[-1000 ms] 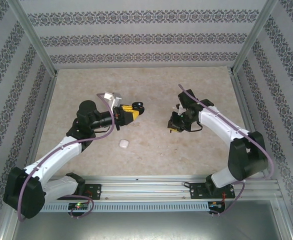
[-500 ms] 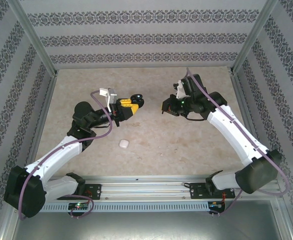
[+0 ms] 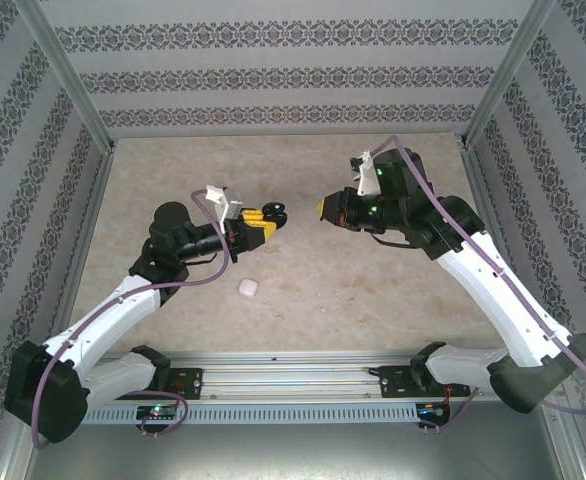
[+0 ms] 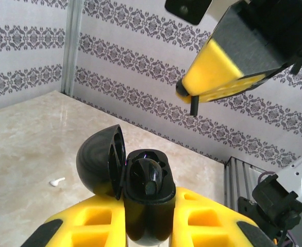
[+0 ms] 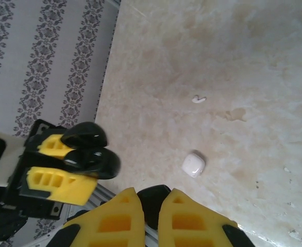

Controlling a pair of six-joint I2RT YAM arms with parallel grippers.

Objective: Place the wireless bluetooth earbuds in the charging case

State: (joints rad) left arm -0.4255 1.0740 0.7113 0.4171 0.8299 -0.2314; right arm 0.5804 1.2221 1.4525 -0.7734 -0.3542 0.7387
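Yellow left claw (image 3: 269, 220) holds black case (image 4: 144, 203) aloft, facing right claw (image 3: 324, 209).

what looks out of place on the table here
A lone white earbud lies loose on the table, apart from the closed white case. Both sit unattended: the left claw holds a black case with its lid open, and the right claw pinches a small black earbud.
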